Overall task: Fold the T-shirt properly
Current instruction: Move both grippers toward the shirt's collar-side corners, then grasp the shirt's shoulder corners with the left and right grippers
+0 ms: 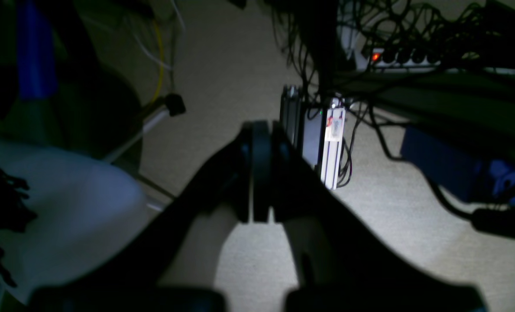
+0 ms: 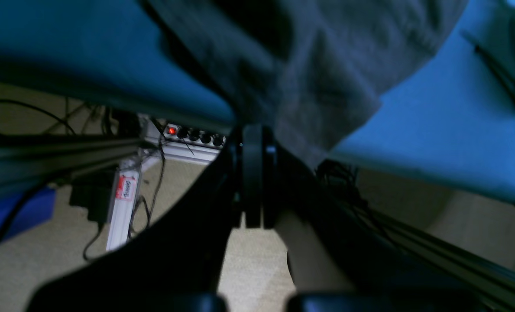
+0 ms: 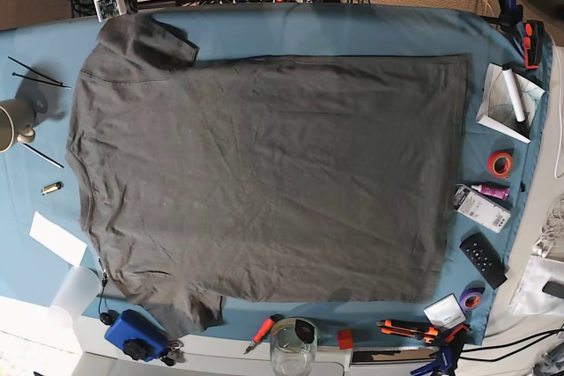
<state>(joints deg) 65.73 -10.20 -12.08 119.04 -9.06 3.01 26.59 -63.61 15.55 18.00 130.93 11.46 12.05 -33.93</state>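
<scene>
base view shows the whole t-shirt [image 3: 264, 173] flat — right wrist, only its sleeve.

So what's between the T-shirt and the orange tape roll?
In the base view, only bare teal-blue cloth lies between the T-shirt and the orange tape roll.

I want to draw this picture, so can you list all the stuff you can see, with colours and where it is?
T-shirt: one, dark grey, spread flat mid-table
table cloth: one, teal-blue, under the shirt
tape roll: one, orange-red, right edge
remote: one, black, right edge
glass jar: one, clear, front edge
mug: one, pale, left edge
power strip: one, white, red light, floor
left gripper: black, shut, over floor
right gripper: black, shut, by the shirt's edge
</scene>
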